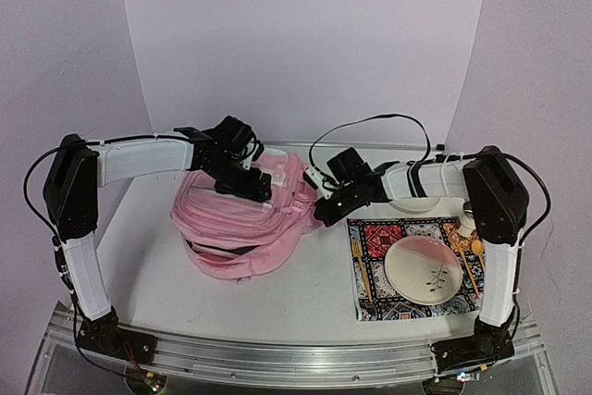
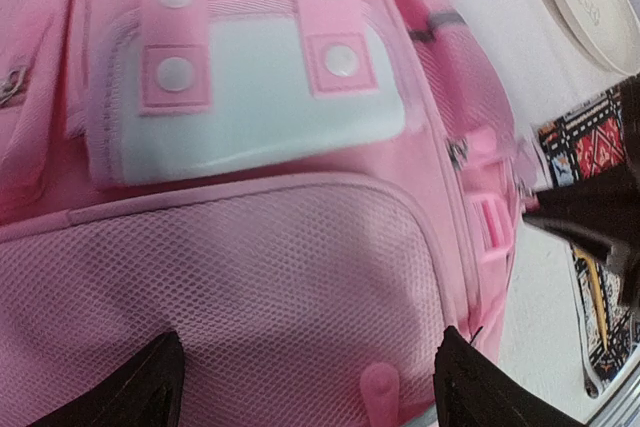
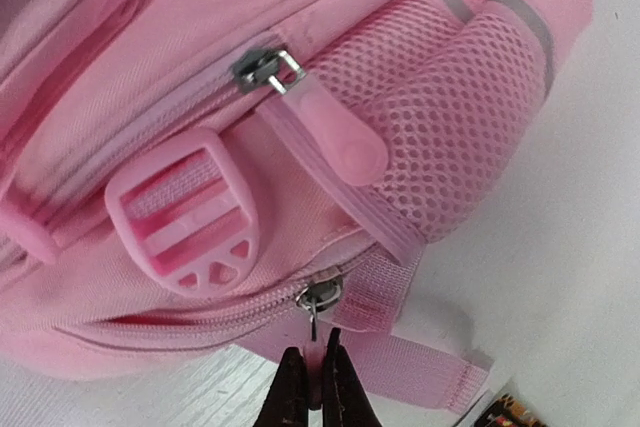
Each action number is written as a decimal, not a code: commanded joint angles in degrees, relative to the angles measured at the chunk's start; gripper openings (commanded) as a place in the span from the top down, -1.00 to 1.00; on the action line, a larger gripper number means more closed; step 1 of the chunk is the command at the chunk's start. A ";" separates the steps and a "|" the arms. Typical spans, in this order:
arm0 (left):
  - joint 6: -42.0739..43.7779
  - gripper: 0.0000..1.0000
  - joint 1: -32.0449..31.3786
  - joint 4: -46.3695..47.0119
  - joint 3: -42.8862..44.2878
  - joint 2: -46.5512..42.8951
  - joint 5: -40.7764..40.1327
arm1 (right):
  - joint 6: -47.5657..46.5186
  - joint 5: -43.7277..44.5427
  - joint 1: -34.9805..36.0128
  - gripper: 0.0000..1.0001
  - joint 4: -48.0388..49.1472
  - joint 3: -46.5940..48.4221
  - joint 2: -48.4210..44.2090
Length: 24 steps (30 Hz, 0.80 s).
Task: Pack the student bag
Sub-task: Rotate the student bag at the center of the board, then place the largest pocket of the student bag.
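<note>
Right gripper [image 3: 314,352] pinches shut on a zipper pull [image 3: 316,305] at 3 o'clock on the student bag [image 1: 242,228]. Left gripper [image 2: 315,387] hovers spread wide over its mesh panel [image 2: 230,277].

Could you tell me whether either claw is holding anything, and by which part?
The right claw is shut on the student bag's lower zipper pull; the left claw is open, holding nothing.

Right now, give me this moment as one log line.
left gripper open over student bag | right gripper shut on lower zipper pull
</note>
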 commanded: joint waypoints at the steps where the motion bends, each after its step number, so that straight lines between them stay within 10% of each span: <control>1: -2.73 -0.74 2.83 -0.75 2.78 8.45 0.19 | 3.83 2.59 4.89 1.00 -8.27 -2.88 -5.96; 14: -2.40 -0.75 3.51 3.00 9.23 12.91 0.83 | 20.33 -6.55 9.61 0.99 -7.83 0.53 -3.58; 24: -4.46 -0.87 3.48 5.06 1.61 0.37 -2.32 | 23.84 -8.34 9.72 0.35 -6.63 1.15 -5.77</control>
